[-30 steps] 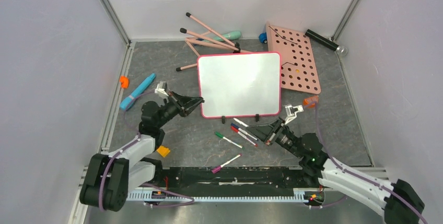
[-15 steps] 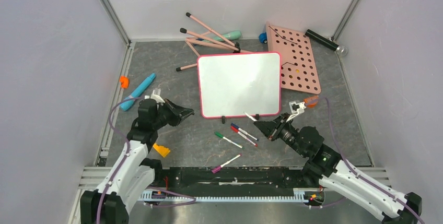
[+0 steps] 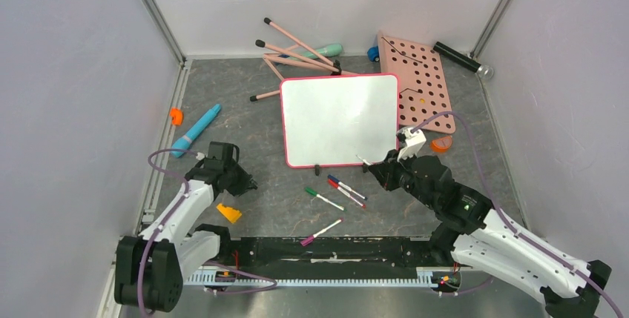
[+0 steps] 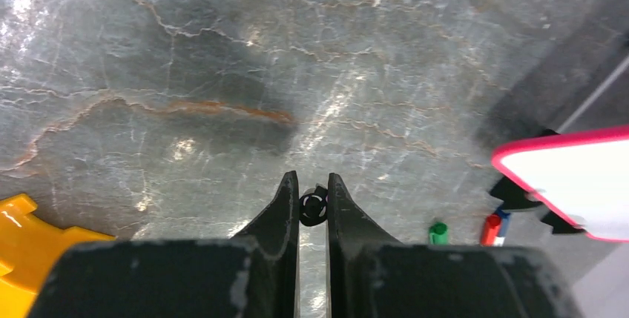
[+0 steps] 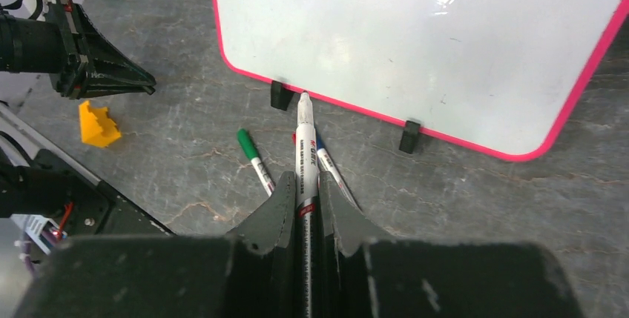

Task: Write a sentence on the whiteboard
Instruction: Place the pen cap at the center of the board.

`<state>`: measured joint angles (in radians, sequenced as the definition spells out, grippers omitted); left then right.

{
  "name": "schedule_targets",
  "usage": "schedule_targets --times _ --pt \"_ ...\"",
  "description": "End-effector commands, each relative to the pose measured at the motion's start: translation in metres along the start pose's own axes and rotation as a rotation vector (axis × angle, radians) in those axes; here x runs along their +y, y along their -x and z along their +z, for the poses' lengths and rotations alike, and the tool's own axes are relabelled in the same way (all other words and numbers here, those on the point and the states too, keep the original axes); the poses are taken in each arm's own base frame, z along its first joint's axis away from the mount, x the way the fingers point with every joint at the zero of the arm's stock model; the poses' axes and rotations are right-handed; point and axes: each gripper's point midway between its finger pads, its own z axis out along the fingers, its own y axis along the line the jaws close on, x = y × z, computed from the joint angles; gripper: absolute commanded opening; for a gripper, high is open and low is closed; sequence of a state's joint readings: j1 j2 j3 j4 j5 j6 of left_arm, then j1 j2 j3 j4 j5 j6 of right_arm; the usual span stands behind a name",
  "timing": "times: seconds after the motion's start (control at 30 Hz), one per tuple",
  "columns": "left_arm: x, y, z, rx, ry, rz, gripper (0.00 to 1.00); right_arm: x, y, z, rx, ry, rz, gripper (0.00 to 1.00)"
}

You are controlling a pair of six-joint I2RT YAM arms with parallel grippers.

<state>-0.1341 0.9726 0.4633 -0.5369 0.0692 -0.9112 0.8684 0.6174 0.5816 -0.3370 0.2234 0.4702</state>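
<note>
The whiteboard, glossy white with a pink-red rim, lies flat mid-table and is blank; no sentence shows on it. My right gripper is shut on an uncapped white marker. The marker's tip hovers at the board's near rim beside a black clip. The board fills the top of the right wrist view, above the right gripper. My left gripper is left of the board and apart from it. In the left wrist view it is shut on a small black marker cap.
Loose markers lie near the board's front: green, red and blue, purple. A yellow block sits by my left arm. A pink pegboard, pink sticks, a blue pen and a black cylinder ring the board.
My left gripper has drawn back from the board's left edge toward the near left. My right gripper has carried the marker across to the board's near rim.
</note>
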Motion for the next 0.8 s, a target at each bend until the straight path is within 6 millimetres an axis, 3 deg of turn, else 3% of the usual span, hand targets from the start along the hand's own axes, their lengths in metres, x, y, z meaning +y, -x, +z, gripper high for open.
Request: schedule_targets --times 0.0,0.1,0.3,0.63,0.77 --pt "0.003 0.008 0.003 -0.033 0.047 0.063 0.02 -0.005 0.016 -0.011 -0.019 -0.029 -0.082 0.00" --pt "0.004 0.006 0.005 -0.027 0.048 0.070 0.03 -0.005 0.020 -0.013 -0.026 -0.035 -0.085 0.00" --pt "0.004 0.011 0.000 -0.061 0.062 0.064 0.27 -0.003 0.018 -0.011 -0.008 -0.018 -0.118 0.00" --pt "-0.003 0.012 -0.006 -0.054 0.041 0.079 0.39 -0.001 0.021 -0.009 -0.006 -0.014 -0.155 0.00" --pt "-0.013 0.017 -0.016 -0.080 -0.008 0.096 0.60 0.002 0.026 -0.009 -0.017 -0.005 -0.165 0.00"
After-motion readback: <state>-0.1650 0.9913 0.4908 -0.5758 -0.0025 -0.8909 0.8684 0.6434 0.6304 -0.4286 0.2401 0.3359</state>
